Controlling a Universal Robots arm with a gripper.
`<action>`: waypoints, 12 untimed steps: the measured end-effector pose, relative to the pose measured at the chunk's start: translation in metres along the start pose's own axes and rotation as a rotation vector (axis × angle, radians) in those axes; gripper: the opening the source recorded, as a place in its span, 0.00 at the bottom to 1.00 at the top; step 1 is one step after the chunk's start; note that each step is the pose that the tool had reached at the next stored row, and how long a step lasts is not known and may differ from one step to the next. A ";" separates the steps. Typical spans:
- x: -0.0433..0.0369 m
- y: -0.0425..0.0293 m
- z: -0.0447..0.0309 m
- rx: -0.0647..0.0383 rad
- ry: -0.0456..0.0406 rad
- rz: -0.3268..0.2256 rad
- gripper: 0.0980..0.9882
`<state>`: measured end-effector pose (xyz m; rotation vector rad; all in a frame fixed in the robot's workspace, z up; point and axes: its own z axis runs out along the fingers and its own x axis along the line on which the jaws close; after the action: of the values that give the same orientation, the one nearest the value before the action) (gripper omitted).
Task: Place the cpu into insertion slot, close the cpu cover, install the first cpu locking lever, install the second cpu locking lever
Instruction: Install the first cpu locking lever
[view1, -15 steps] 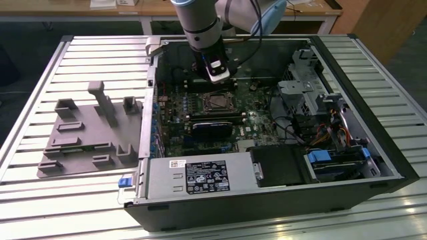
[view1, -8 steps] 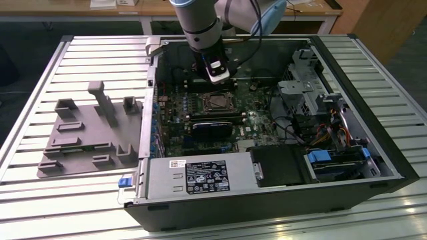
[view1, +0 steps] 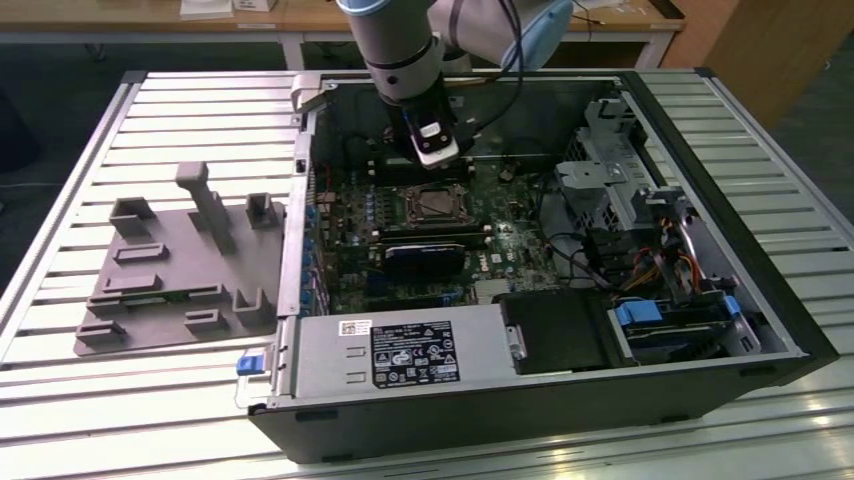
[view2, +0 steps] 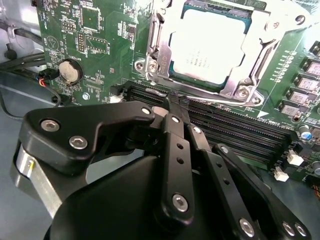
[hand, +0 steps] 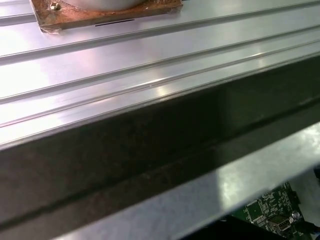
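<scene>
With the cpu (view2: 210, 42) seated under the cpu cover (view2: 159, 44) at upper centre of the second wrist view, guide the gripper (view2: 177, 105), closed narrow and empty, along the cover's lower edge without scraping the memory slots (view2: 240, 132).

Motherboard (view2: 100, 45) green, white print. Cpu (view2: 207, 45) top silvery-grey. Cpu cover (view2: 161, 45) bright silver-grey. End effector (view2: 176, 104) black, silver screws. Table (view1: 134, 400) silver, ribbed stripes. Computer case (view1: 534, 415) black. Fixture block (view1: 174, 290) grey.
</scene>
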<state>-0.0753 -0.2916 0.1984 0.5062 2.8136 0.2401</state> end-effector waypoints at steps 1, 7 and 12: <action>0.0001 -0.0002 0.0001 0.000 -0.0005 0.000 0.00; 0.0013 -0.0010 0.0006 -0.002 -0.0043 -0.001 0.00; 0.0030 -0.0019 0.0023 -0.004 -0.0091 -0.001 0.00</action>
<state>-0.0779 -0.2920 0.1951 0.5034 2.8041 0.2419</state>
